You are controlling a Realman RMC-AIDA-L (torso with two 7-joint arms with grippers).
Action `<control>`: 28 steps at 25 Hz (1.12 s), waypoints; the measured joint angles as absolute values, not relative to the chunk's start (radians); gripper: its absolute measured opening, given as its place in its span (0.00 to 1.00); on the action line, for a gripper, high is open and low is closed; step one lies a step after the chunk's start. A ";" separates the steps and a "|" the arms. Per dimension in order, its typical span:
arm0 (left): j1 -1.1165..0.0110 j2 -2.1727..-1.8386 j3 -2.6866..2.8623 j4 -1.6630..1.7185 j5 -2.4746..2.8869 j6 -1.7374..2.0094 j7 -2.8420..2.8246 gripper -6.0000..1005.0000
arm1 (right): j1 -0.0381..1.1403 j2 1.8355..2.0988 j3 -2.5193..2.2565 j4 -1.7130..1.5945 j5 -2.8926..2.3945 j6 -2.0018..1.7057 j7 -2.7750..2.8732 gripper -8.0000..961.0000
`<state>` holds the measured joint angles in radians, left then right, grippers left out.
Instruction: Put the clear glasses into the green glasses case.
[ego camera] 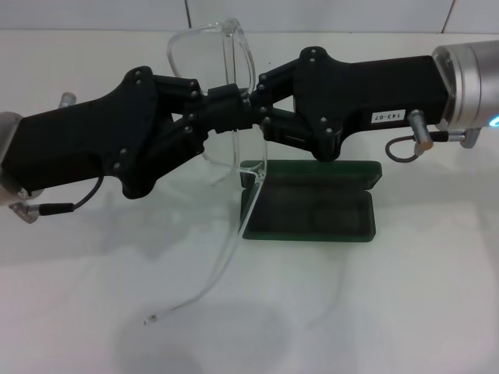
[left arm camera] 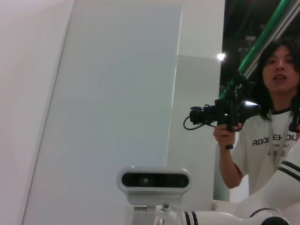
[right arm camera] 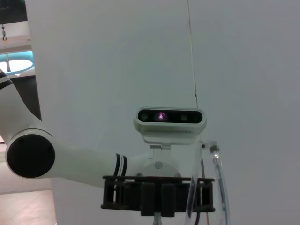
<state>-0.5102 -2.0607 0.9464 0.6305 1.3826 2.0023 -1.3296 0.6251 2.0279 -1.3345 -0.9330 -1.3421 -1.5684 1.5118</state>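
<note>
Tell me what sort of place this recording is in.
Probably a robotics lab or demo space: a bare white table, white wall panels, and a person holding a camera rig beside the robot.

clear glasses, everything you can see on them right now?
The clear glasses look like colourless transparent plastic, with wraparound lenses and long curved arms. They hang in the air above the table, lenses uppermost, pinched between the left gripper and the right gripper. One arm hangs down past the open green glasses case, its tip well above the table.
</note>
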 joint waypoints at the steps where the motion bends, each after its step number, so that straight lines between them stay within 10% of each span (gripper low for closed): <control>1: -0.510 -2.061 0.946 0.630 1.383 2.002 -1.329 0.08 | 0.625 2.028 -1.335 -0.932 -1.342 -1.566 1.511 0.10; 28: -0.509 -2.057 0.945 0.601 1.373 1.964 -1.295 0.08 | 0.640 2.028 -1.362 -0.931 -1.342 -1.545 1.499 0.10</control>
